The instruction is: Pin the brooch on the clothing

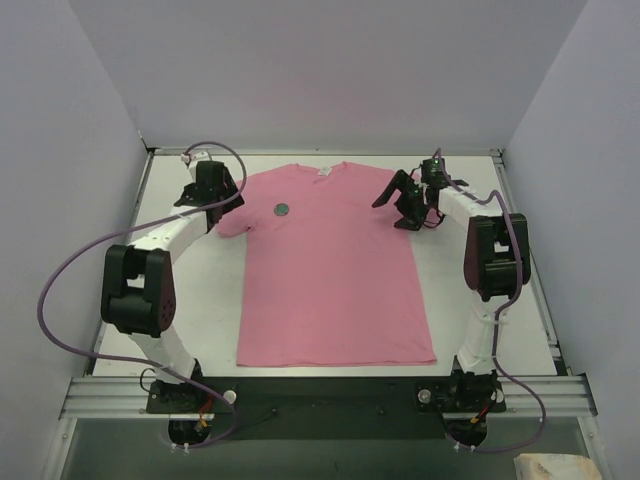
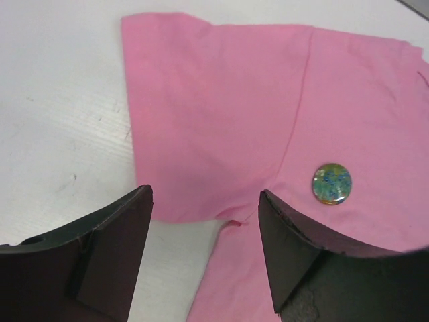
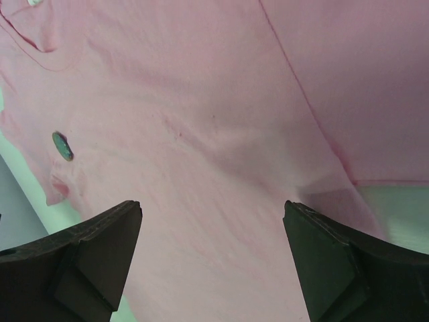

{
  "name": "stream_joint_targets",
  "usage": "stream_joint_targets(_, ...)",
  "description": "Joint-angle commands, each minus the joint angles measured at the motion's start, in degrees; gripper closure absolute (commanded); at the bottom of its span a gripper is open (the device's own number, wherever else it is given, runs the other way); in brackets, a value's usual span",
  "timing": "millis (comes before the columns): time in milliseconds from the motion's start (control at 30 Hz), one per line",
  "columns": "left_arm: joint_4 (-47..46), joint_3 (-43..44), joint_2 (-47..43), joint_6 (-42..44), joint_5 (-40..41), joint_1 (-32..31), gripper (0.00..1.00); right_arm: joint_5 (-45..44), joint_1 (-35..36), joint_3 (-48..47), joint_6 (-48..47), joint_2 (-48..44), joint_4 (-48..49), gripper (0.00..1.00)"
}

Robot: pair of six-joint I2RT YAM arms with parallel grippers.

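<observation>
The pink T-shirt [image 1: 330, 270] lies flat on the table, neckline at the far edge. The brooch [image 1: 282, 209], a small round greenish disc, sits on the shirt's upper left chest; it also shows in the left wrist view [image 2: 331, 184] and the right wrist view [image 3: 62, 145]. My left gripper [image 1: 232, 192] is open and empty above the shirt's left sleeve [image 2: 201, 114], left of the brooch. My right gripper [image 1: 392, 205] is open and empty above the shirt's right shoulder area [image 3: 221, 168].
White walls enclose the table on three sides. Bare white table [image 1: 200, 300] lies left of the shirt and another bare strip [image 1: 450, 290] lies right of it. A metal rail [image 1: 320, 392] runs along the near edge.
</observation>
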State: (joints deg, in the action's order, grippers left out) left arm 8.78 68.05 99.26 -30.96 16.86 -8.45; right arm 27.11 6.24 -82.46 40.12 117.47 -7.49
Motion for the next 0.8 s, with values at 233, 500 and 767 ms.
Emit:
stream_joint_targets(233, -0.25, 13.33, 10.86, 6.26, 0.02, -3.42, 0.89, -4.00, -4.22, -6.22, -0.57, -0.67, -2.18, 0.16)
stream_joint_targets(500, 3.70, 18.17, 17.98, 8.11, -1.22, -3.24, 1.00, -4.61, -7.54, -11.23, 0.13, 4.69, -2.36, 1.00)
stream_joint_targets(767, 5.37, 18.87, 20.00, 8.37, -1.66, -2.63, 1.00, -7.69, -7.91, -12.90, 1.01, 8.82, -3.76, 1.00)
